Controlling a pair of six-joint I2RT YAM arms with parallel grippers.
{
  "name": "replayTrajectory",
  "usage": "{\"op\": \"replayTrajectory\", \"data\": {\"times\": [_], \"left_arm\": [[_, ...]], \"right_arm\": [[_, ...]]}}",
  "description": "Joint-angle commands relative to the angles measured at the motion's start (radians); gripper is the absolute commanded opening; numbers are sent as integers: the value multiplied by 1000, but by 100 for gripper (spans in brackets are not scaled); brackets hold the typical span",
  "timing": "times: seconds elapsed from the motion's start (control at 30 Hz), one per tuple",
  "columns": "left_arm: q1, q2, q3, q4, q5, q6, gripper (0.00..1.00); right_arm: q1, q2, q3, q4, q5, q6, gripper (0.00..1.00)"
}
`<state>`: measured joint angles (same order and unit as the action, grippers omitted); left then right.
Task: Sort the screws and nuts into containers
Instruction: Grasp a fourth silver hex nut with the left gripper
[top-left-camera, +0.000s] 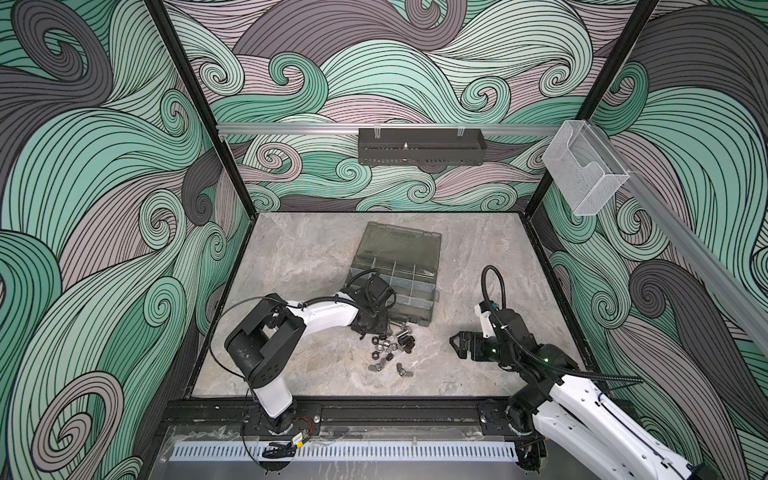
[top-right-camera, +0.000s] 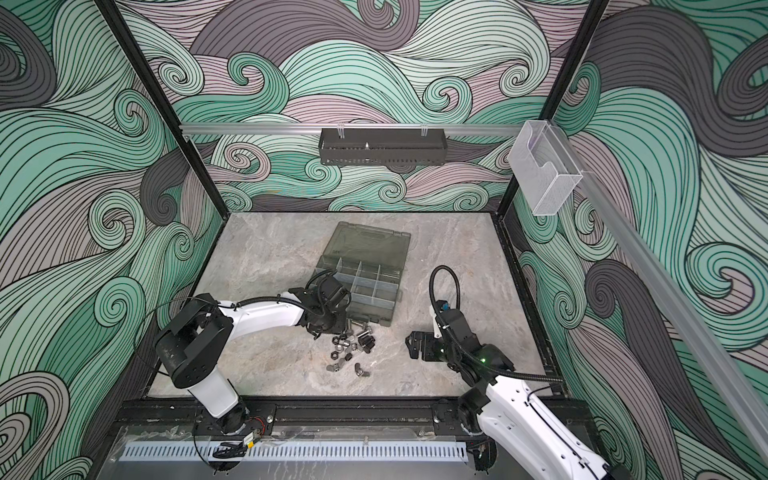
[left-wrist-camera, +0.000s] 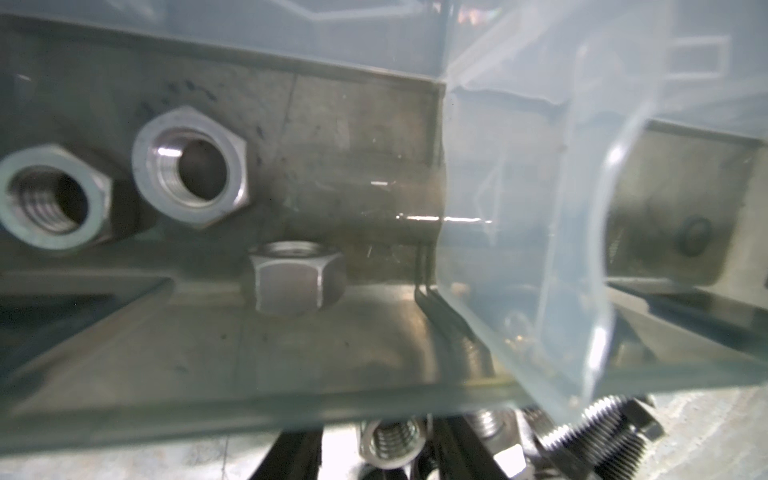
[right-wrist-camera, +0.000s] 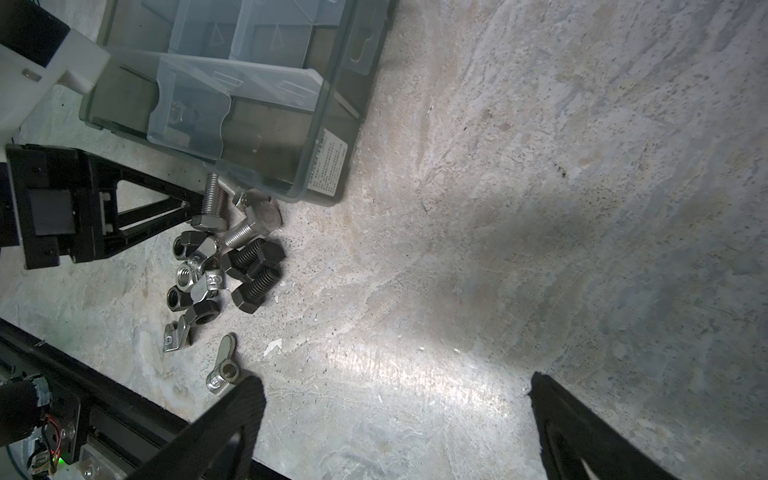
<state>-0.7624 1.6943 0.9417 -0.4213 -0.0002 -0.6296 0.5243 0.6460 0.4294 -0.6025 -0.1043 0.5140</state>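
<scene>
The containers are the cells of a smoky grey organiser case (top-left-camera: 419, 291) (top-right-camera: 384, 286) (right-wrist-camera: 328, 137) lying open on the floor. Three silver hex nuts (left-wrist-camera: 191, 166) lie in a near cell, as the left wrist view shows. A pile of screws and nuts (top-left-camera: 392, 345) (top-right-camera: 353, 345) (right-wrist-camera: 245, 266) lies just in front of the case. My left gripper (top-left-camera: 376, 330) (left-wrist-camera: 374, 457) is down at the pile's case-side edge, open around a silver nut (left-wrist-camera: 392, 442), with floor showing beside it. My right gripper (top-left-camera: 457, 343) (right-wrist-camera: 395, 399) stands open, empty, right of the pile.
The case's lid (top-left-camera: 399, 245) lies flat toward the back wall. Two wing nuts (top-left-camera: 376, 367) (right-wrist-camera: 224, 370) lie apart at the pile's near side. A black perforated tray (top-left-camera: 420, 145) hangs on the back rail and a white wire-mesh box (top-left-camera: 582, 174) on the right rail.
</scene>
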Motion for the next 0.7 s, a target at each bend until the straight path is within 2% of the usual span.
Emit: {"op": "replayTrajectory", "data": {"times": [0.0, 0.3, 0.43, 0.57, 0.67], "left_arm": [[-8, 16, 13, -48, -30, 20, 42], [-9, 12, -10, -37, -37, 7, 30], [-11, -3, -16, -40, -35, 5, 30], [-12, -20, -18, -59, -48, 7, 37], [-17, -31, -27, -65, -56, 10, 38]], "right_arm": [[6, -17, -15, -4, 26, 12, 99], [6, -16, -14, -4, 28, 13, 99], [6, -17, -15, -3, 32, 14, 99], [6, -19, -17, -5, 29, 16, 99], [6, -19, -17, -6, 28, 16, 99]]}}
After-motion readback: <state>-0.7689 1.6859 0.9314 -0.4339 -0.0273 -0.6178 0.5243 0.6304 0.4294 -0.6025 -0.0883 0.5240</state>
